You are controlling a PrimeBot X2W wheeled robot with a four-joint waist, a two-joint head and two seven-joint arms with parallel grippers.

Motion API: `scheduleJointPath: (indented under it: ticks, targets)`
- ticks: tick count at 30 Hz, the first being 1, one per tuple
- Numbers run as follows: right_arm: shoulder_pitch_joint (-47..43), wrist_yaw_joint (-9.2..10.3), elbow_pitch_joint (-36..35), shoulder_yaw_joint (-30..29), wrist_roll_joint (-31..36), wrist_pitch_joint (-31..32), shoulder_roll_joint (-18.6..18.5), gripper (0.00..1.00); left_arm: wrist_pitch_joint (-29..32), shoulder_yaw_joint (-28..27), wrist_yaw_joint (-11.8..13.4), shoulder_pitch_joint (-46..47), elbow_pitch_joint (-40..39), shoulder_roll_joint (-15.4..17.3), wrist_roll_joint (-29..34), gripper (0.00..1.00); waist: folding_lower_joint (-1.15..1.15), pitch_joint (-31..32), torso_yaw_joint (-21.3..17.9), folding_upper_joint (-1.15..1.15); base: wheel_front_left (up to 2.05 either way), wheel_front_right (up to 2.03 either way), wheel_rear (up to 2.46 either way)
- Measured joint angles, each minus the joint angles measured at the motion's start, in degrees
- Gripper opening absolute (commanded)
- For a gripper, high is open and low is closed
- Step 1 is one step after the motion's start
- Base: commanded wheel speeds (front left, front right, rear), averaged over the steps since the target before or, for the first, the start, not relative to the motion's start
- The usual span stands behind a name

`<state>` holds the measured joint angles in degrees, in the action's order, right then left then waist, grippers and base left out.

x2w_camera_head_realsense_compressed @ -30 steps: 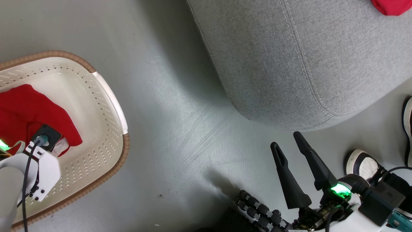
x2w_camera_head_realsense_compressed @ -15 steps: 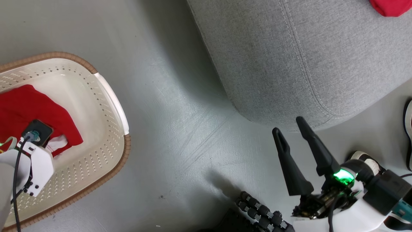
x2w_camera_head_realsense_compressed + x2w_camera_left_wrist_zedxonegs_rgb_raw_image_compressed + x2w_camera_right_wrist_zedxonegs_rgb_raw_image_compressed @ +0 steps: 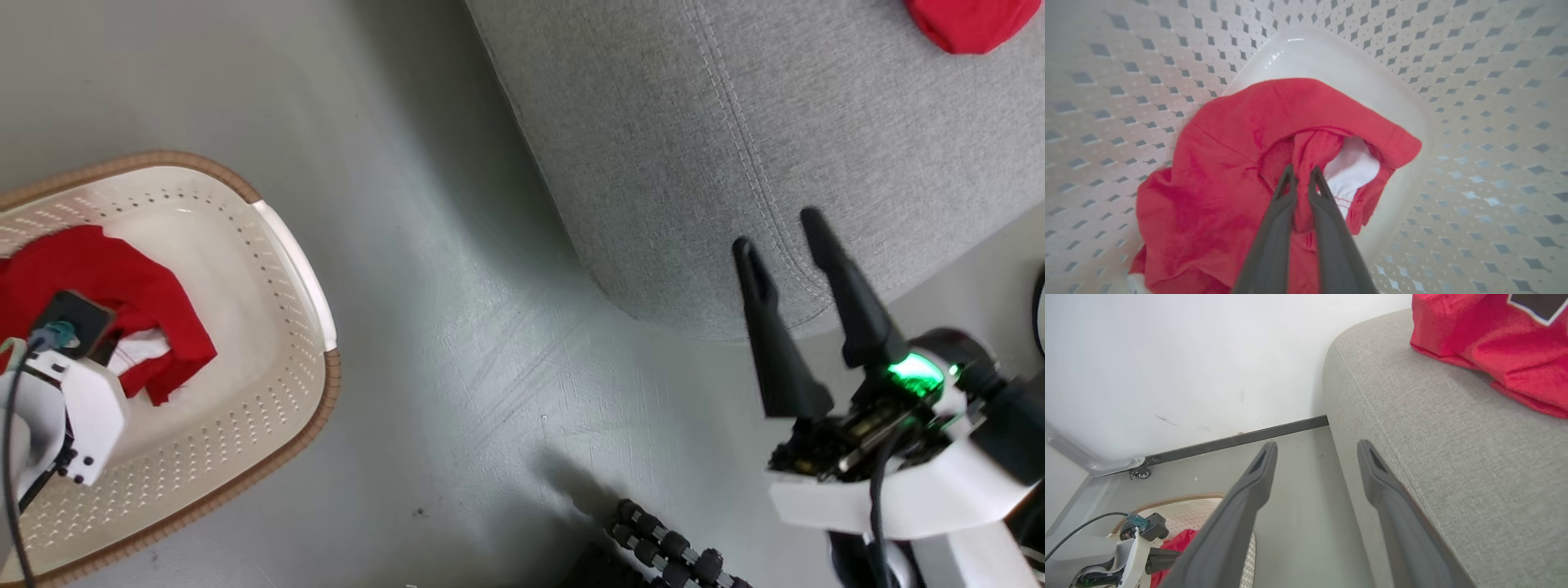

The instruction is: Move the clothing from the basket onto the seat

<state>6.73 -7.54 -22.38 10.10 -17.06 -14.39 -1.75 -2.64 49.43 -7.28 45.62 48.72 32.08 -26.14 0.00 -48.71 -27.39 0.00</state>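
We have our left tool [image 3: 1302, 169] down inside the basket [image 3: 1474, 81]. Its two dark fingers are drawn almost together, with a fold of the red garment [image 3: 1220, 171] pinched between their tips. The garment lies crumpled on the basket's smooth bottom and runs up against one perforated side. A patch of white fabric shows in its opening just beside the fingers.

From the head view, the basket stands on the grey floor [image 3: 457, 327] at our lower left, well apart from the seat [image 3: 653, 122]. The garment sits in the part of the basket under our left wrist, and the stretch of the bottom nearer the seat is bare.

Our right tool [image 3: 775, 230] stands wide open with nothing between its fingers. Seen from the head, the fingertips lie over the seat's rounded corner, close to the stitched seam. We cannot tell whether they touch the fabric. In the right wrist view, one finger lies over the floor and the other along the seat's side, with a white wall [image 3: 1188, 355] beyond.

A red jersey [image 3: 1494, 347] lies on top of the seat, well away from that corner. A black, white-edged marking shows at the upper edge of that view.
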Motion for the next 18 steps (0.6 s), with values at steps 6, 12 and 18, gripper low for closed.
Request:
scheduleJointPath:
  ticks: [6,12,18]
  targets:
    - [2.8,0.0,0.7,-1.8,-0.1,-0.1,-0.1,1.0,-3.7,-0.8,0.0,-0.1,0.1,0.0,-1.6,0.0,0.0,1.9,0.7,0.0,0.0,0.0,0.0]
    - [4.7,0.0,2.5,-2.5,-0.1,-0.1,-0.1,1.0,-6.9,-1.2,0.0,-0.3,0.1,-0.7,-3.0,0.0,0.0,4.4,1.7,0.0,0.0,0.0,0.0]
    - [6.9,0.0,3.7,-4.3,0.3,-0.1,-0.2,1.0,-9.7,-1.2,0.0,-0.7,-0.5,-2.0,-3.4,0.0,0.0,7.4,2.8,0.0,0.0,0.0,0.0]
